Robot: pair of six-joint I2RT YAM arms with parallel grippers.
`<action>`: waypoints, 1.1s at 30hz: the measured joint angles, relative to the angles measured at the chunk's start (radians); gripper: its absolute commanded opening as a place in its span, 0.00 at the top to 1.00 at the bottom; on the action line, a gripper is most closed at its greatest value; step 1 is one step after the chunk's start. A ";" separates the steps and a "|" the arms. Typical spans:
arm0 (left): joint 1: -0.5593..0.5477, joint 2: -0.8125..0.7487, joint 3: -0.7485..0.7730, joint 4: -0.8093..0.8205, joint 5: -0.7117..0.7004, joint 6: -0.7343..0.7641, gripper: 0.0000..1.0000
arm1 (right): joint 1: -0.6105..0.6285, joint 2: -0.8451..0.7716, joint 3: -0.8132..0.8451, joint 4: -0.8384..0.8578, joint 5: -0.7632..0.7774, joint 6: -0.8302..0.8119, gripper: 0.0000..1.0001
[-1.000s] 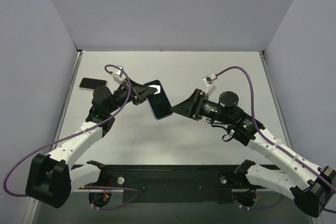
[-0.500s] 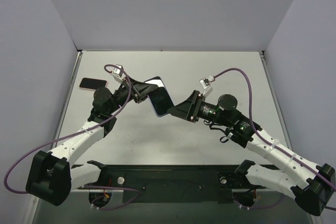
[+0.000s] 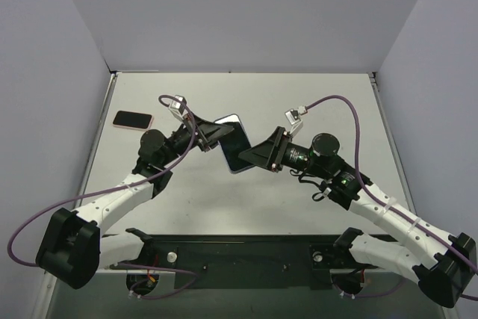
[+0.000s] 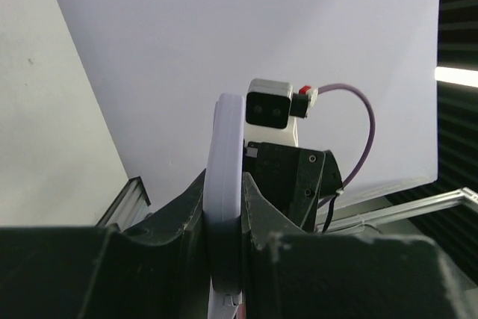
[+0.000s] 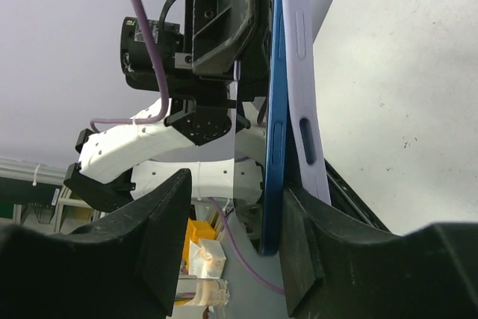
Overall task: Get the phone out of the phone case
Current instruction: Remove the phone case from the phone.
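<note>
- Left gripper: black two-finger jaws closed on the phone case, one finger on each face of its rim, holding it off the table between the two arms.
- Right gripper: jaws apart, set at the opposite end of the phone. In the right wrist view the blue edge lies just beside one finger, with a clear gap to the other. Whether that finger touches it cannot be told.
- Phone case: pale lavender with a smooth matte finish, a rounded rim and slot-shaped cut-outs along the side.
- Phone: slim slab with a glossy dark face and rounded corners. Its blue side frame runs alongside the lavender edge, tilted above the table's middle. No marking on it is readable.
- Second phone: dark face with a pinkish border, lying flat at the far left of the table, well apart from the grippers.
- Table: flat, pale grey, matte.
- Cable: purple, looping to the right wrist camera.
</note>
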State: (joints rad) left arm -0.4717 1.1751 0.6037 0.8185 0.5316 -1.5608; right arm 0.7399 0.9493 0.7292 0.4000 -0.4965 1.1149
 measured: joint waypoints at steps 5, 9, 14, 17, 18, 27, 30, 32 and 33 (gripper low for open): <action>-0.055 0.005 0.029 -0.021 0.023 0.064 1.00 | -0.027 0.037 0.014 0.005 -0.041 -0.006 0.77; -0.072 0.001 0.074 -0.072 0.032 0.139 0.91 | -0.034 0.086 0.025 0.038 -0.084 -0.011 1.00; -0.072 -0.048 0.121 -0.171 0.015 0.209 0.61 | -0.047 0.098 0.024 0.130 -0.137 0.019 1.00; -0.085 -0.064 0.115 -0.179 0.016 0.248 0.57 | -0.047 0.099 0.009 0.176 -0.140 0.037 1.00; -0.092 -0.064 0.107 -0.177 0.020 0.251 0.55 | -0.051 0.100 -0.002 0.192 -0.140 0.046 1.00; -0.093 -0.072 0.006 -0.142 0.064 0.267 0.44 | -0.097 0.101 -0.040 0.200 -0.149 0.097 1.00; -0.089 -0.115 -0.024 -0.133 0.065 0.288 0.44 | -0.115 0.084 -0.043 0.203 -0.159 0.117 1.00; -0.090 -0.142 -0.040 -0.126 0.071 0.299 0.56 | -0.129 0.071 -0.043 0.212 -0.159 0.134 1.00; -0.090 -0.154 -0.046 -0.121 0.071 0.306 0.60 | -0.133 0.067 -0.044 0.224 -0.159 0.146 1.00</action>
State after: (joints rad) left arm -0.5613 1.0214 0.5579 0.6971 0.6025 -1.2545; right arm 0.6071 1.0164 0.6849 0.6239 -0.6552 1.2606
